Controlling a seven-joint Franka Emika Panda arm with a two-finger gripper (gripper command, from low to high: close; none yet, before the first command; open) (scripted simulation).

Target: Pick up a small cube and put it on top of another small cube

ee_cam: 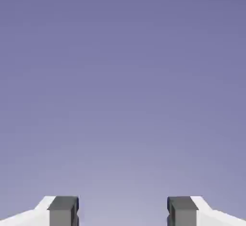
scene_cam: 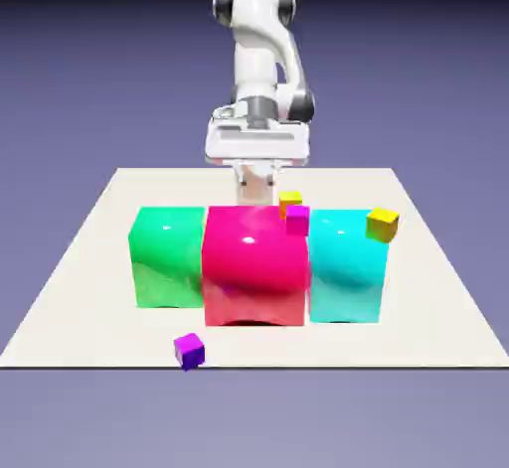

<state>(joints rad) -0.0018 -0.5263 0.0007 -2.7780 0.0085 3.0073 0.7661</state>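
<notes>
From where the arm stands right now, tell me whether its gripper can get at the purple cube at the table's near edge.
Probably yes, directly: the gripper is open and empty, and nothing looks in the way of the purple cube.

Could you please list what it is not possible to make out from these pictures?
- Exterior view: anything low behind the big red block is hidden.
- Exterior view: the small yellow cube near the middle is partly covered by the magenta cube; what either rests on cannot be told.
- Hand view: no cube or block shows, only plain backdrop beyond the open gripper.
</notes>
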